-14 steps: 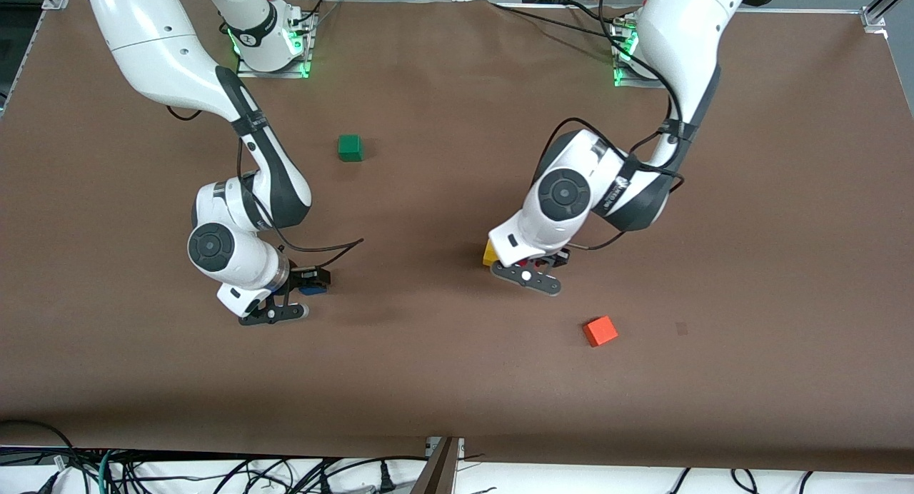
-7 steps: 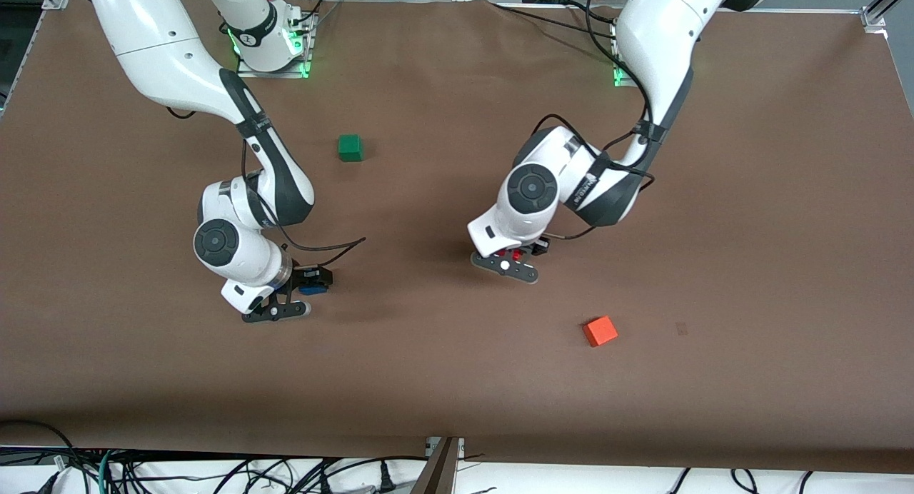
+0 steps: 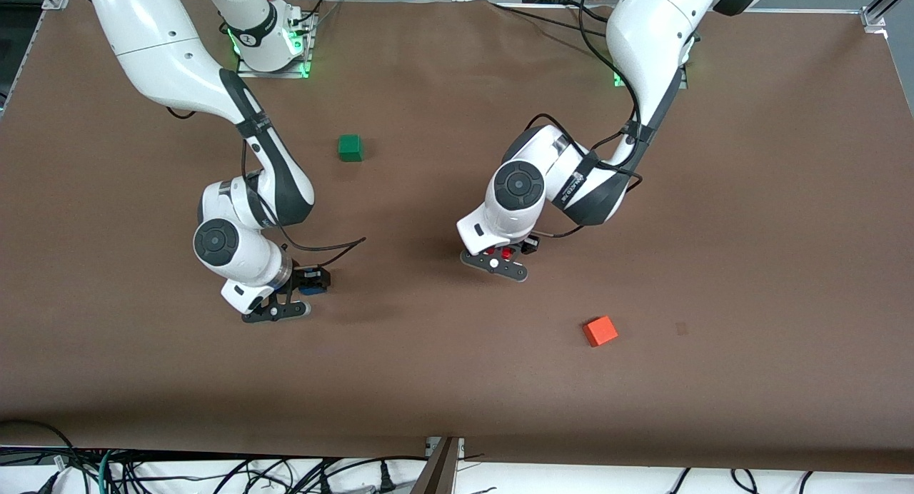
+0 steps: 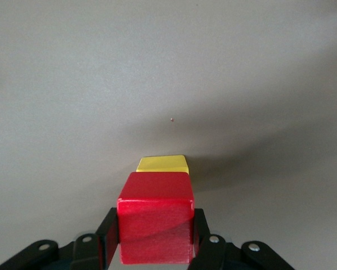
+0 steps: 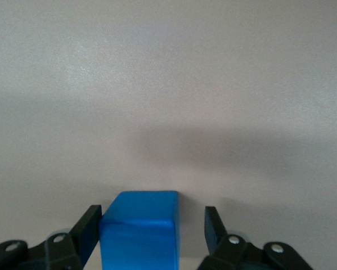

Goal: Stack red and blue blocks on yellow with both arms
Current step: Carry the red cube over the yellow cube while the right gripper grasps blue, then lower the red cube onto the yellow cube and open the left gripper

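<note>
My left gripper (image 3: pixel 504 257) is shut on the red block (image 4: pixel 155 216), with a finger (image 4: pixel 106 243) pressed on each side, and holds it above the table. In the left wrist view the yellow cube (image 4: pixel 162 163) lies on the table just past the red block and lower than it. The left hand hides the yellow cube in the front view. My right gripper (image 3: pixel 307 287) is low at the table, open around the blue block (image 3: pixel 313 288). In the right wrist view the blue block (image 5: pixel 140 228) touches one finger (image 5: pixel 90 225), and a gap separates it from the other.
An orange cube (image 3: pixel 600 330) lies nearer the front camera than the left gripper, toward the left arm's end. A green cube (image 3: pixel 350 147) lies near the middle, closer to the arm bases. The brown table (image 3: pixel 457 380) is bare nearer the front camera.
My left arm has carried the red block toward the right arm's end and over the yellow cube, which its hand now hides. The right gripper has barely moved.
</note>
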